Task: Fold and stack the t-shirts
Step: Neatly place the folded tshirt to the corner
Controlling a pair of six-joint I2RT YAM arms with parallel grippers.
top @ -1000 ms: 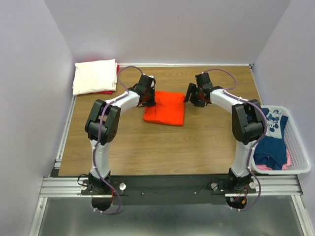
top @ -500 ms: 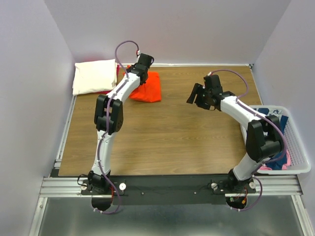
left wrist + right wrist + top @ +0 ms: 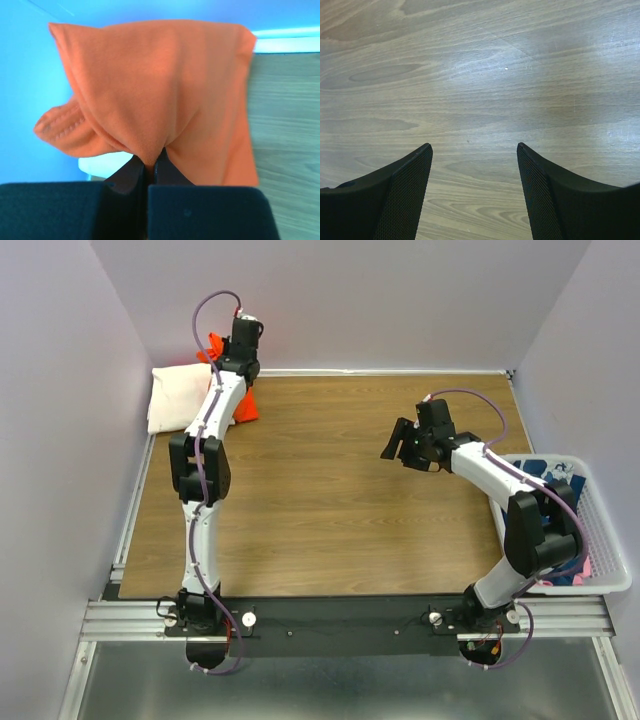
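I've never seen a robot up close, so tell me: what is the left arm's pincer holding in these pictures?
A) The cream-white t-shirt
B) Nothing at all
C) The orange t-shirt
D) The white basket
C: in the left wrist view the left pincer is shut on a pinch of the orange t-shirt, whose cloth bunches between its jaws. The right pincer is open and holds nothing.

The white-and-black left arm [image 3: 207,425] reaches straight out to the far left corner. Its black left gripper [image 3: 149,167] is pinched tight on a fold of bright orange cloth t-shirt [image 3: 160,85]. The right arm [image 3: 487,468] is bent inward, and its black right gripper [image 3: 475,165] is spread wide and holds nothing.
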